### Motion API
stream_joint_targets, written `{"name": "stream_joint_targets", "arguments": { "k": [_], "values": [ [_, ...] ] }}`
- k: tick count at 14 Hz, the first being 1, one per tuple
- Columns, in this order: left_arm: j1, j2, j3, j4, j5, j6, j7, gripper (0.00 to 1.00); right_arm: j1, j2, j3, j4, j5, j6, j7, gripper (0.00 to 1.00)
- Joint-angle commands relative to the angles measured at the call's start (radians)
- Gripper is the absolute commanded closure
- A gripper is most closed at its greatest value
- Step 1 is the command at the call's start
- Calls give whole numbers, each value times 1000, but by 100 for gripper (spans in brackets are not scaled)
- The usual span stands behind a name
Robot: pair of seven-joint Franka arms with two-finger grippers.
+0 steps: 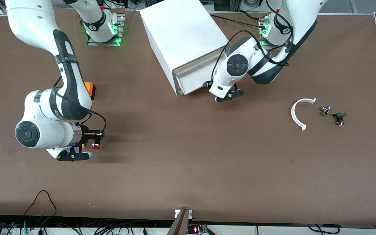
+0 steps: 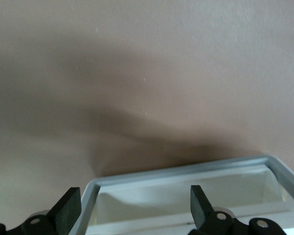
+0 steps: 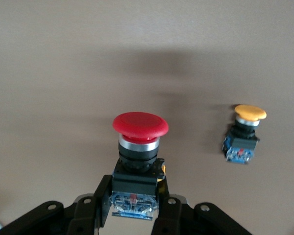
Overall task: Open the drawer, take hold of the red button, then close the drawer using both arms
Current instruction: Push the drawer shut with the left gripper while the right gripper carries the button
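Observation:
My right gripper point(image 1: 96, 140) is shut on the black body of the red-capped button point(image 1: 95, 146), well above the table toward the right arm's end. In the right wrist view the button point(image 3: 139, 125) stands out from between the fingers, and the gripper point(image 3: 135, 190) grips its body. My left gripper point(image 1: 207, 86) is open at the lower front of the white cabinet point(image 1: 181, 39). In the left wrist view its fingers point(image 2: 68, 211) straddle the grey-rimmed drawer opening point(image 2: 186, 196), touching nothing. The gripper point(image 2: 135, 204) holds nothing. I cannot tell how far out the drawer stands.
A yellow-capped button point(image 3: 247, 132) lies on the table beside the held one. An orange cube point(image 1: 90, 89) lies by the right arm's forearm. Toward the left arm's end lie a white curved piece point(image 1: 297, 114), a small metal part point(image 1: 325, 111) and a small black part point(image 1: 339, 118).

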Motion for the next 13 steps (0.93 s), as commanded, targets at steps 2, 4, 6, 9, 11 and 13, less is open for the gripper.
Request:
{"name": "stream_joint_targets", "arguments": {
  "k": [2, 4, 6, 9, 11, 13],
  "values": [
    [9, 1, -52, -3, -64, -15, -5, 1, -27, 5, 5, -150, 21, 186, -119, 100],
    [9, 21, -73, -4, -67, -15, -5, 1, -33, 14, 5, -190, 21, 243, -126, 100],
    [9, 38, -85, -3, -84, -15, -5, 1, -35, 36, 5, -199, 21, 269, -132, 100],
    [10, 38, -101, -4, -109, -15, -6, 1, -36, 59, 6, -199, 38, 285, -139, 100],
    [10, 37, -104, -1, -115, -15, -15, 1, -36, 60, 5, -198, 38, 286, -136, 55],
    [9, 37, -105, 2, -113, -15, -17, 1, -35, 60, 5, -190, 36, 282, -126, 0]
  ]
}}
